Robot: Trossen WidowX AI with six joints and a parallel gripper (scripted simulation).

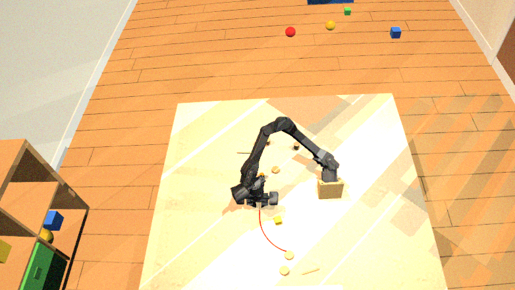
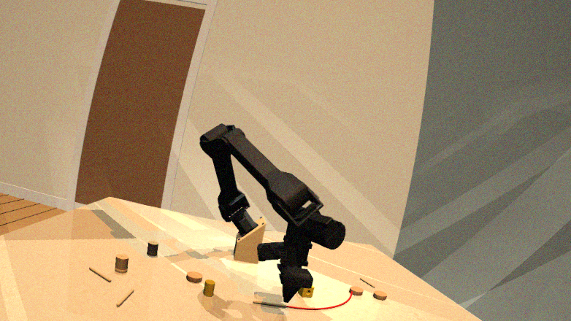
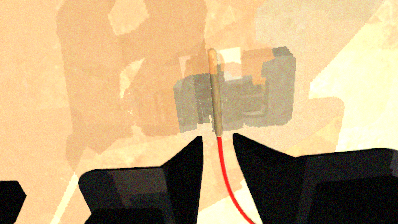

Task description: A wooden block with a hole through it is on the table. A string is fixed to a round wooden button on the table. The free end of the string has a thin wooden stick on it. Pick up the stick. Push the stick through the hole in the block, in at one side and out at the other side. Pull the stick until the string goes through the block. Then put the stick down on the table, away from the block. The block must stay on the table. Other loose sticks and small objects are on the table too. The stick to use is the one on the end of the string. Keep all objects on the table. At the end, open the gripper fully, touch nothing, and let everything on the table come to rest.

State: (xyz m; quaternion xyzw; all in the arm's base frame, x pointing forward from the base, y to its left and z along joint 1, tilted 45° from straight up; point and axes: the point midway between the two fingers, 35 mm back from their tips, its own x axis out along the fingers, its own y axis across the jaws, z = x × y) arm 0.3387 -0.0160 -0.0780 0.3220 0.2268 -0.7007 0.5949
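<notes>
A plank floor [image 1: 216, 72] [image 2: 23, 209] in warm orange spreads around and below the pincer [image 1: 259, 206] [image 2: 288, 300] [image 3: 218, 135], with pale walls [image 1: 54, 54] [image 2: 319, 60] farther off and a brown door [image 2: 139, 99] well behind it in the exterior view. In the top view, a wooden shelf unit [image 1: 32, 194] stands well to the left of the pincer. The desk [image 1: 201, 245] [image 2: 47, 279] [image 3: 30, 100] lies under the pincer, cream to light tan, crossed by bright slanting bands and patchy brown and grey shadows. The black arm [image 1: 255, 151] [image 2: 255, 159] bends over it, and the pincer points down with its two dark, tapering fingers partly apart, clamped on nothing. The yellow block [image 1: 278, 220] [image 2: 304, 293] rests on the desk near the pincer, a small dark round hole in one face. The round, light wooden button [image 1: 289, 254] [image 2: 356, 290] is farther out past the block. From it the thin, smooth red string [image 1: 265, 234] [image 2: 319, 308] [image 3: 228, 185] curves in one open bow to the pincer. The thin wooden stick [image 2: 269, 304] [image 3: 215, 95] lies on the desk, its string end level with the gap between the fingertips in the wrist view and the rest reaching out ahead; it is straight and round-tipped, tan at the far end and duller in the shadow nearer the pincer.
</notes>
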